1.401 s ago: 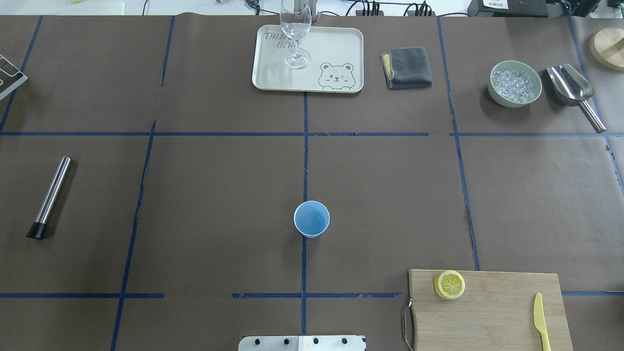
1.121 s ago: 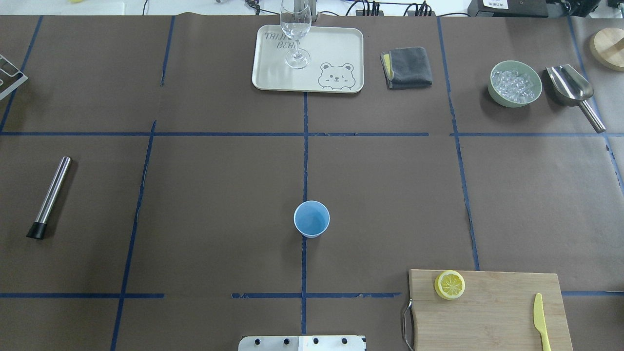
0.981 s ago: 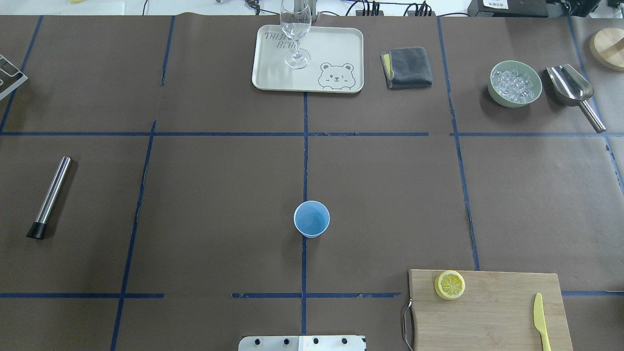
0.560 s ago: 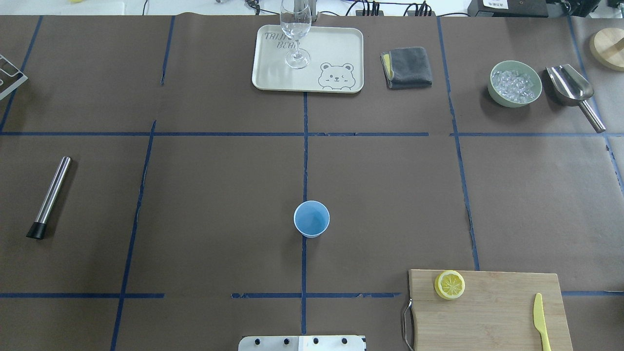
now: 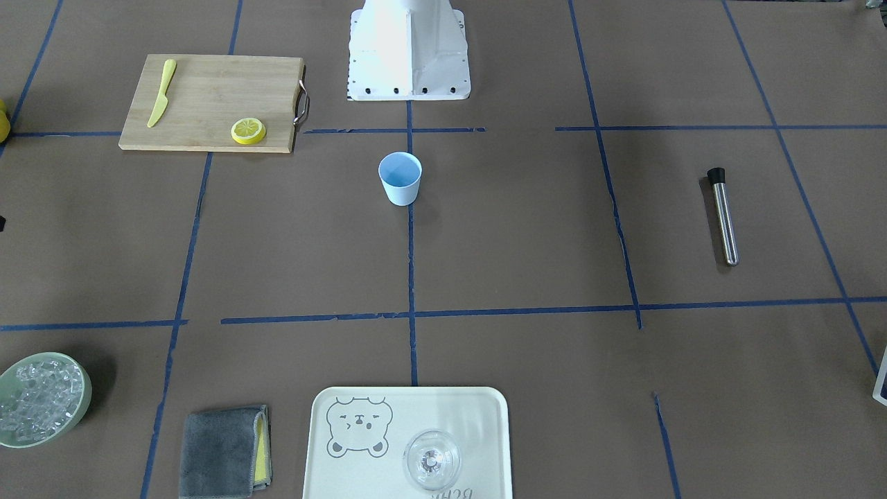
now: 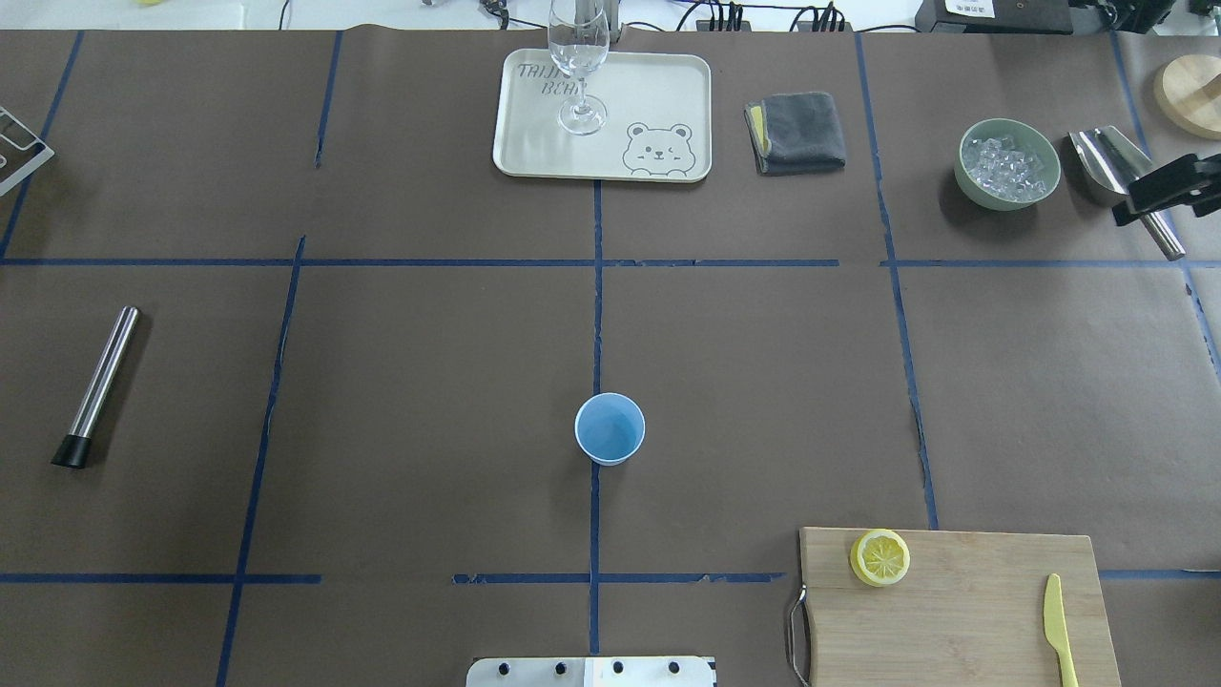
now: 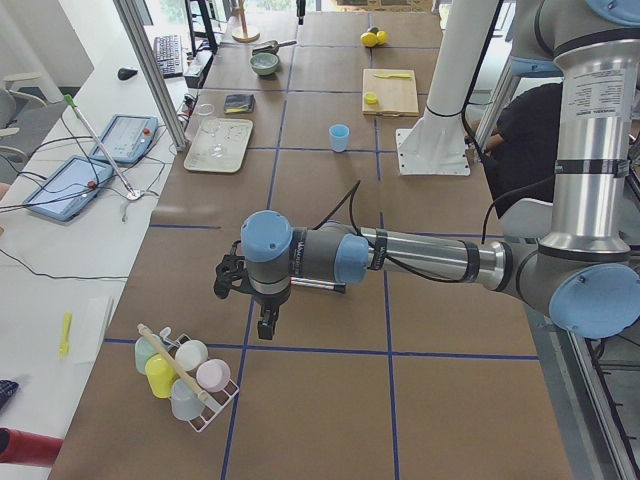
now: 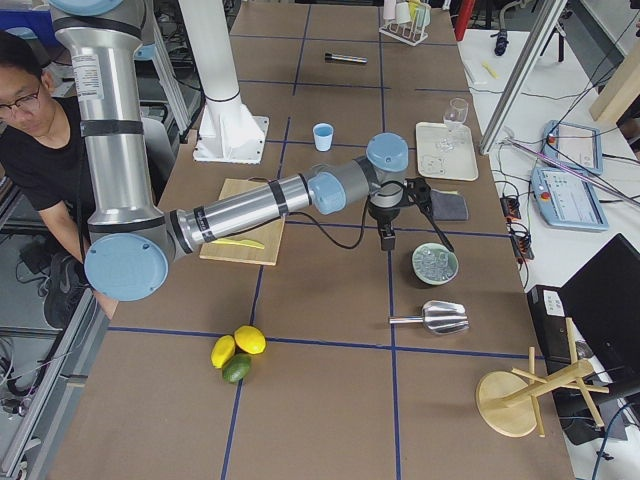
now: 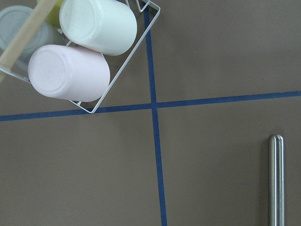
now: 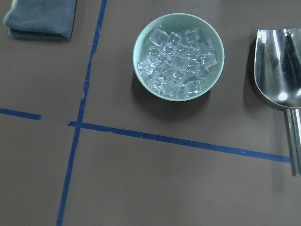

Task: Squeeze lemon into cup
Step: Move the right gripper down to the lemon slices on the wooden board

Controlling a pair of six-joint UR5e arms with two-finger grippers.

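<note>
The pale blue cup (image 6: 610, 428) stands upright and empty at the table's middle; it also shows in the front view (image 5: 400, 178). One lemon slice (image 6: 879, 557) lies flat on the wooden cutting board (image 6: 963, 620), also seen from the front (image 5: 248, 130). My right gripper (image 8: 386, 240) hangs high over the metal scoop, far from the lemon; I cannot tell whether it is open. My left gripper (image 7: 268, 328) points down beside a rack of cups, far from the blue cup; I cannot tell its state.
A yellow knife (image 6: 1053, 625) lies on the board. A tray (image 6: 658, 95) holds a clear glass (image 6: 578, 57). A grey cloth (image 6: 797, 132), green ice bowl (image 6: 1008, 163), metal scoop (image 6: 1107, 157) and steel muddler (image 6: 97, 384) lie around. Whole lemons (image 8: 238, 345) sit off to the right.
A black part of my right arm has come into the overhead view at the right edge, over the scoop. Cup, lemon slice and other things have not moved.
</note>
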